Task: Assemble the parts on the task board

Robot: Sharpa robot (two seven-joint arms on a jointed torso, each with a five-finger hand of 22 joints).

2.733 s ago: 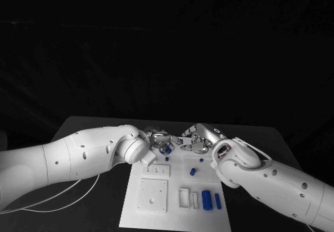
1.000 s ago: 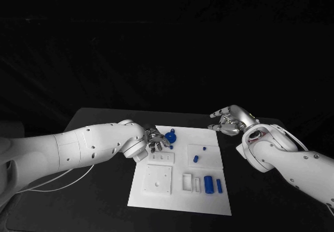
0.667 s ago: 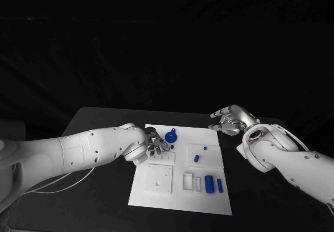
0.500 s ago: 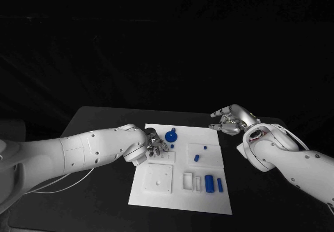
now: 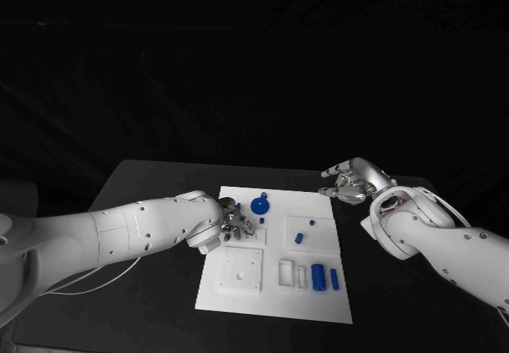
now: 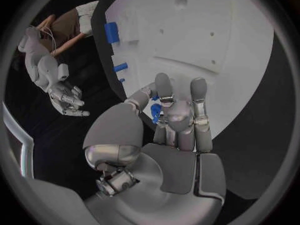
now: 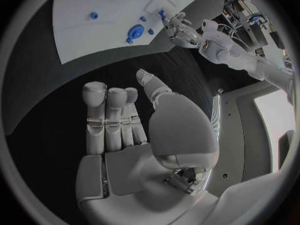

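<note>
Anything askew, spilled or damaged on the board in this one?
Nothing stands out. The task board lies flat on the table, the blue parts all rest on it, and the left hand holds a small blue part. The right hand hovers off the board, holding nothing.

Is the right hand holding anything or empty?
Empty. The right hand hangs over the black table beside the task board, fingers loosely apart with nothing between them.

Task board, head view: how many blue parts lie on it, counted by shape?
Round disc: 1
Long pegs: 3
Small studs: 3
Total: 7 on the task board; the left hand appears to pinch one more small blue piece.
</note>
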